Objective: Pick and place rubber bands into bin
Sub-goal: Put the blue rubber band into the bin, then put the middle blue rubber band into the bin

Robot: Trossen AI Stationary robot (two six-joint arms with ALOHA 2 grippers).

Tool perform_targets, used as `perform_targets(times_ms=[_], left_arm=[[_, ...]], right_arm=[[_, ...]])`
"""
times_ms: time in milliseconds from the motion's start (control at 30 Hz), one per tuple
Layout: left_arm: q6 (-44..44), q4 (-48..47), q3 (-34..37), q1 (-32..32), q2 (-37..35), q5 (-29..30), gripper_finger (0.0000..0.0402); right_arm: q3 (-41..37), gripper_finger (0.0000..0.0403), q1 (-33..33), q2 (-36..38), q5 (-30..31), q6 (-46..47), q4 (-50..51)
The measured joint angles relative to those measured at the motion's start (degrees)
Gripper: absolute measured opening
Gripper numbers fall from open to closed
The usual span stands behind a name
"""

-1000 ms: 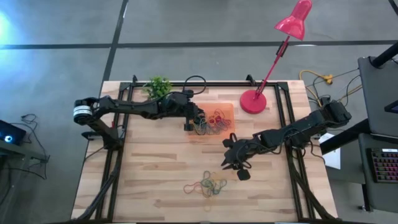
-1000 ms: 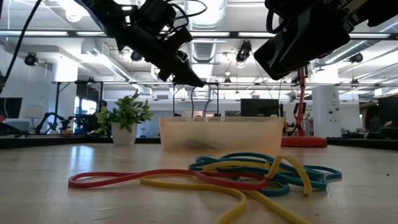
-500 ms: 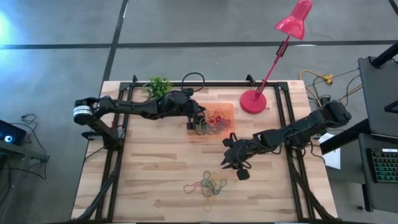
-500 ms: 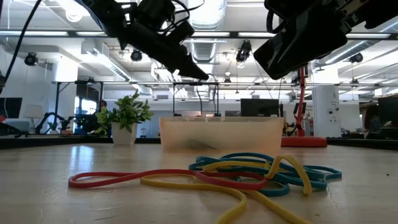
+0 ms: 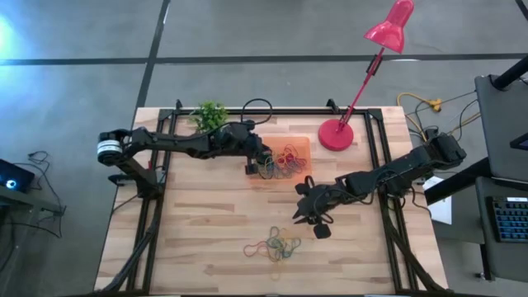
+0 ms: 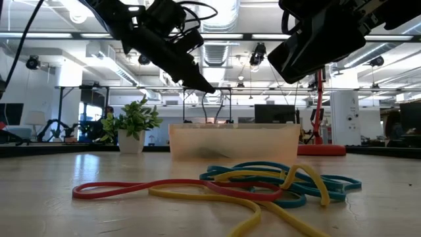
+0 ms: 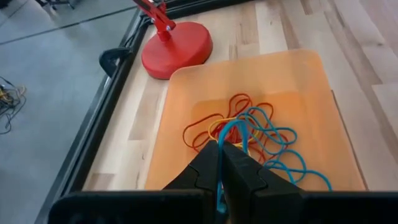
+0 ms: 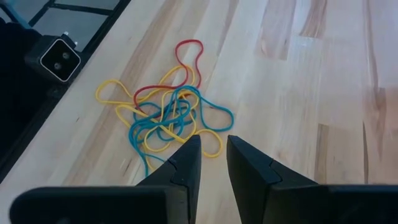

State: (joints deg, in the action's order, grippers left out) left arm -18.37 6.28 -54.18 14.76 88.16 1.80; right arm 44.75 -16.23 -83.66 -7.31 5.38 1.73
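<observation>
Translucent orange bin [image 7: 311, 87] holding tangled rubber bands [image 7: 249, 134]

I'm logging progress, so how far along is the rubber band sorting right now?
Partly done. Done: a tangle of red, yellow and blue rubber bands lies in the shallow translucent orange plastic bin. In hand: the left claw, shut on a blue band above the bin. Left: the loose pile under the right claw.

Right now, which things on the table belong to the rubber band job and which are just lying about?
Part of the job:
- loose rubber bands on the table
- bin, with bands already inside
- blue band pinched in the shut left pincer
- right pincer, slightly apart above the loose pile

Just lying about:
- red lamp
- small plant
</observation>
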Motion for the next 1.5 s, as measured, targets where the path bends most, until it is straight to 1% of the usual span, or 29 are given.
perform_targets(times_ms=[100,267,500,633,700,767,833,900,967,1100,1200,1233,1300,1367,1500], left_arm=[[0.0,0.0,0.1,0.0,0.0,-0.4,0.0000],[0.0,0.1,0.1,0.0,0.0,-3.0,0.0000],[0.0,0.1,0.2,0.0,0.0,-3.5,0.0000],[-0.2,-0.3,0.2,0.1,0.0,-3.2,0.0017],[-0.3,-0.8,0.2,0.3,0.0,0.1,0.0030],[0.6,-0.9,0.2,0.5,0.0,6.8,0.0039],[4.1,-0.8,0.2,0.5,0.0,12.9,0.0042],[7.0,-0.8,0.2,0.5,0.0,15.5,0.0043],[7.5,-0.7,0.2,0.5,0.0,15.4,0.0043],[3.0,-0.6,0.2,0.1,0.0,12.0,0.0043],[3.1,-1.3,0.2,0.1,0.0,7.4,0.0043],[3.6,-2.1,0.2,0.1,0.0,5.0,0.0043],[4.5,-3.7,0.2,-0.1,0.0,-1.5,0.0043],[4.6,-5.4,0.2,-0.6,0.0,-9.0,0.0043],[4.7,-9.9,0.2,-2.2,-0.1,-24.4,0.0043]], right_arm=[[0.0,0.0068,0.0,0.0,0.0,0.0,-0.3],[0.0,0.0068,0.0,0.0,0.0,0.0,-0.3],[0.0,0.0068,0.0,0.0,0.0,0.0,-0.3],[0.0,0.0068,0.0,0.0,0.0,0.0,-0.3],[0.0,0.0068,0.0,0.0,0.0,0.0,-0.3],[0.0,0.0068,0.0,0.0,0.0,0.0,-0.3],[0.0,0.0068,0.0,0.0,0.0,0.0,-0.4],[0.0,0.0068,0.0,0.0,0.0,0.0,-0.4],[0.0,0.0068,0.0,0.0,0.0,0.0,-0.4],[0.0,0.0068,0.0,0.0,0.0,0.0,-0.4],[0.0,0.0068,0.0,0.0,0.0,0.1,-0.4],[0.0,0.0068,0.0,0.0,-0.1,0.6,-0.4],[0.0,0.0068,0.0,-0.7,-0.2,1.6,-1.1],[0.0,0.0068,-0.1,-1.6,-0.3,2.0,-0.7],[0.0,0.0068,-0.1,-4.9,-1.3,2.0,-3.8]])
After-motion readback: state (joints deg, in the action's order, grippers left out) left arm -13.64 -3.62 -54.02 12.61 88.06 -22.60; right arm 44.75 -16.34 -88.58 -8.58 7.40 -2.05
